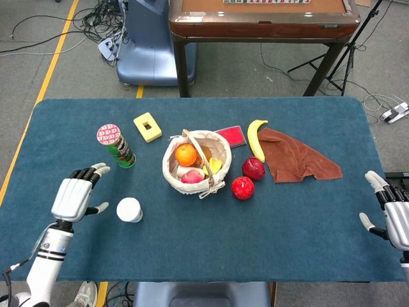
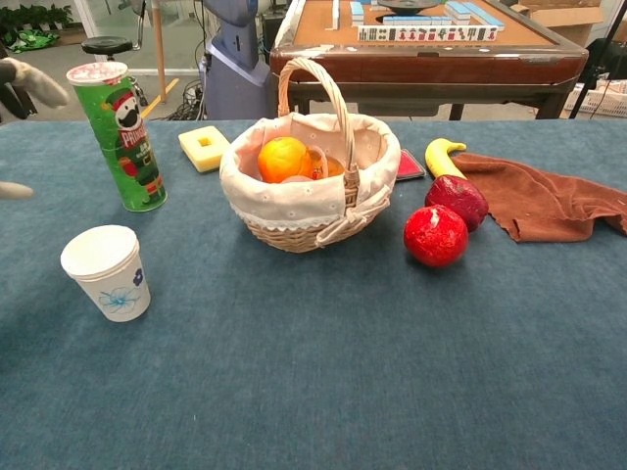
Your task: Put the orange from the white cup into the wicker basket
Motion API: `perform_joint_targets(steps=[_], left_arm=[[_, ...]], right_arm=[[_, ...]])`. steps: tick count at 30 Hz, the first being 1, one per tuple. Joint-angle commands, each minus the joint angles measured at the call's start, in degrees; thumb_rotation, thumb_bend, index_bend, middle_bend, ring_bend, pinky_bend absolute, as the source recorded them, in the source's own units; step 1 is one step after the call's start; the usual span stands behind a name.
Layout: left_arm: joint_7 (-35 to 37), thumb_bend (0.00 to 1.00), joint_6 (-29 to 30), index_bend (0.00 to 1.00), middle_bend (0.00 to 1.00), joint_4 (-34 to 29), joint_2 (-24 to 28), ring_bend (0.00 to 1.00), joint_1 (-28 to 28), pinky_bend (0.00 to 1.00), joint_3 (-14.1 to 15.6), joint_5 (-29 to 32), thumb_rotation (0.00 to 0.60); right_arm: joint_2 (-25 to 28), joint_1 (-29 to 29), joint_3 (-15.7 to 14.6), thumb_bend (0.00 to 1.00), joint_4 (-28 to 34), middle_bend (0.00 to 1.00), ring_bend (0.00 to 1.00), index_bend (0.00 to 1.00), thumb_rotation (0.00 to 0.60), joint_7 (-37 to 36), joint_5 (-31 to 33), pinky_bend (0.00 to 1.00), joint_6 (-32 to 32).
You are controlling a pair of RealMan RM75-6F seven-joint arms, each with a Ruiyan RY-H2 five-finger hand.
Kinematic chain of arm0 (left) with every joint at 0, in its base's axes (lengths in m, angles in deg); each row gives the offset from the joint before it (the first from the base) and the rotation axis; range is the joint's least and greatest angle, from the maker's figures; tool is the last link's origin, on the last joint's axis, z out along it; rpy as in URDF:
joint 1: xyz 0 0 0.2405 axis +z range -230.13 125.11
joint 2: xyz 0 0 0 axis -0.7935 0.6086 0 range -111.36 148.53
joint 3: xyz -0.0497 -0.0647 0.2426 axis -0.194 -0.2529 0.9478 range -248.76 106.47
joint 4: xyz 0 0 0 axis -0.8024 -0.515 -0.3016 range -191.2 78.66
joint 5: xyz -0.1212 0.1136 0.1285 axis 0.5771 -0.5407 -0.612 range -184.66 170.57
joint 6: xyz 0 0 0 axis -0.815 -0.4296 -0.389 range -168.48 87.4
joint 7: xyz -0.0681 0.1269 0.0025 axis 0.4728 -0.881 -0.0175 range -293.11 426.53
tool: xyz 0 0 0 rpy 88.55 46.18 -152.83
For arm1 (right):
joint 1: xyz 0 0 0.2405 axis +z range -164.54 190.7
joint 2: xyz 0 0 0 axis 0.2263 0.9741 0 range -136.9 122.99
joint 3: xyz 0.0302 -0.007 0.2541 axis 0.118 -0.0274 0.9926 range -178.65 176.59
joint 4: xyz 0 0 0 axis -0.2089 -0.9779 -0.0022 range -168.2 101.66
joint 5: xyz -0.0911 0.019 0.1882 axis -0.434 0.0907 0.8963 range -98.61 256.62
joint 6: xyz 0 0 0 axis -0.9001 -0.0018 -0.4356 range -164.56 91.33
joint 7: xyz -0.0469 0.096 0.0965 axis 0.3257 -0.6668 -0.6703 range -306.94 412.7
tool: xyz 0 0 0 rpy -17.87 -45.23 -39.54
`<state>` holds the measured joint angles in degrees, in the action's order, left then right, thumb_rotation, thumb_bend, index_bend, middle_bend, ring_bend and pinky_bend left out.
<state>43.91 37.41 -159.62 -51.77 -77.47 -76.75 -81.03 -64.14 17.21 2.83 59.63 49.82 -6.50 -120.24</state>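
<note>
- Orange lies inside the wicker basket, at the left of its lining beside other fruit; the chest view shows it below the rim, just left of the handle.
- White cup stands upright and looks empty, left of and nearer than the basket, well apart from it.
- Left hand hovers left of the cup, fingers apart and holding nothing; the orange lies to its right and farther away, beyond the cup.
- Right hand sits at the table's right edge, fingers apart and empty, well apart from the basket.
- Left hand is the nearer one, though by my judgement the placing looks done, so no reach toward the orange seems called for.
</note>
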Motion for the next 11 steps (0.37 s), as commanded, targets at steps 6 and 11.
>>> perform_joint_targets(steps=[6, 11], left_arm=[[-1.6, 0.12, 8.2, 0.24, 0.21, -2.0, 3.0, 0.25, 7.7, 0.26, 3.9, -1.0, 0.6], [-0.8, 0.12, 11.8, 0.23, 0.21, -1.8, 3.3, 0.24, 11.2, 0.26, 4.4, -1.2, 0.6]], right_arm=[[0.5, 0.3, 0.0, 0.3, -0.3, 0.12, 0.11, 0.1, 0.6, -0.3, 0.2, 0.23, 0.6], [0.3, 0.5, 0.0, 0.3, -0.4, 0.13, 0.11, 0.1, 0.6, -0.4, 0.2, 0.23, 0.9]])
